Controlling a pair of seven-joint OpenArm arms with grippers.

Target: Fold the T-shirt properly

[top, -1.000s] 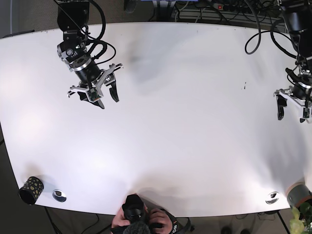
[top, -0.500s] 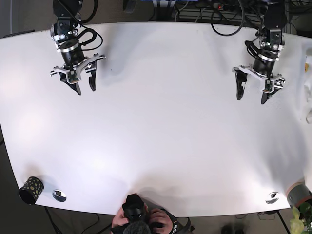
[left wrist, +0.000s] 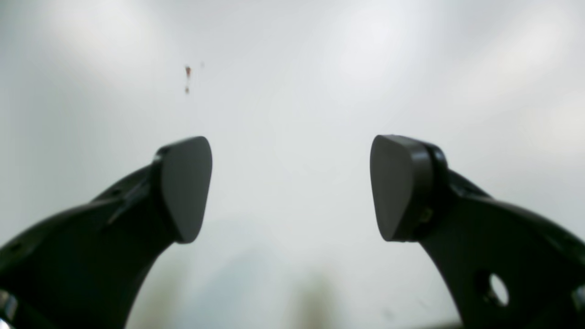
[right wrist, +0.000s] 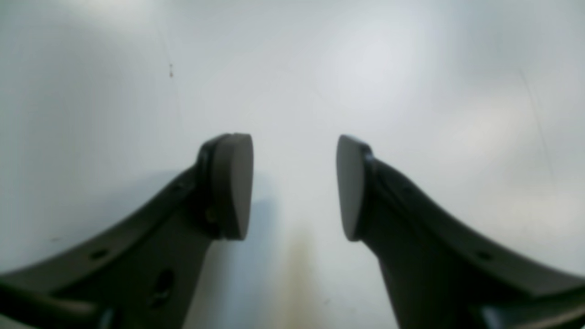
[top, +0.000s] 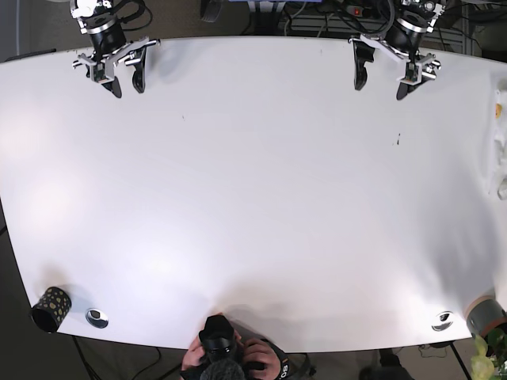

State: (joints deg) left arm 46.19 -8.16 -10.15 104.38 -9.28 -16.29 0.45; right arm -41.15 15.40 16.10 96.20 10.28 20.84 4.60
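No spread T-shirt lies on the white table (top: 253, 198). Only a bit of pale cloth (top: 501, 142) shows at the table's right edge, and I cannot tell if it is the T-shirt. My left gripper (top: 381, 87) is open and empty at the table's far edge, right of centre. In the left wrist view the left gripper (left wrist: 290, 187) has its jaws wide apart over bare table. My right gripper (top: 128, 89) is open and empty at the far left edge. In the right wrist view the right gripper (right wrist: 295, 187) has a narrower gap.
A black dotted cup (top: 51, 307) and a metal disc (top: 97, 317) sit at the near left corner. Another disc (top: 442, 321) and a grey cup (top: 485, 315) sit near right. A person with a camera (top: 222, 356) is at the near edge. Cables run behind the table.
Both arms have drawn back from over the table to its far edge. Both grippers stay open and empty.
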